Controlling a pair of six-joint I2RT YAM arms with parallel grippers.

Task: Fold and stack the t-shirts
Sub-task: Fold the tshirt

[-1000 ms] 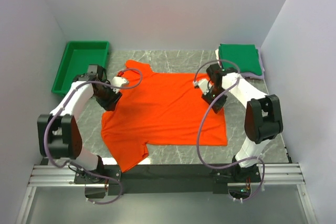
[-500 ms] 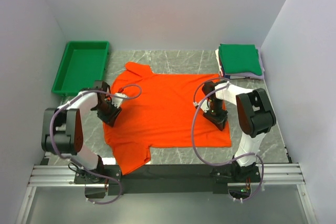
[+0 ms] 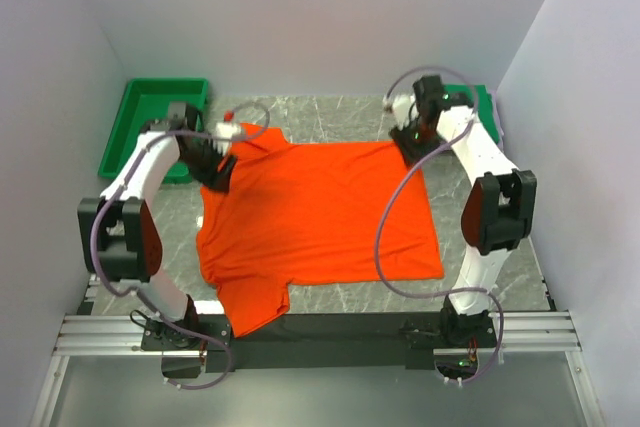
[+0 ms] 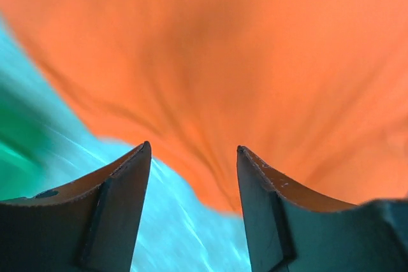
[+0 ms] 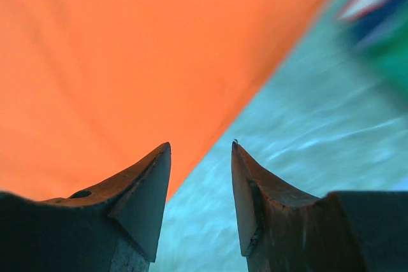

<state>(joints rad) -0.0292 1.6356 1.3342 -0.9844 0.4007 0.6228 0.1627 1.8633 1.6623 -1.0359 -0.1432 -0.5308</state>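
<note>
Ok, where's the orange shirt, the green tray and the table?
orange shirt [image 3: 315,212], top view, middle of its chest.
green tray [image 3: 165,83], top view, its far rim.
table [image 3: 340,112], top view, bare marble beyond the shirt.

The bright orange-red tee [image 3: 315,212] lies spread flat across the middle of the bench [image 3: 330,112], lightly rumpled, sleeves left, hem right. The folded green shirt [image 3: 489,117] sits at the far right corner, mostly hidden.
</note>
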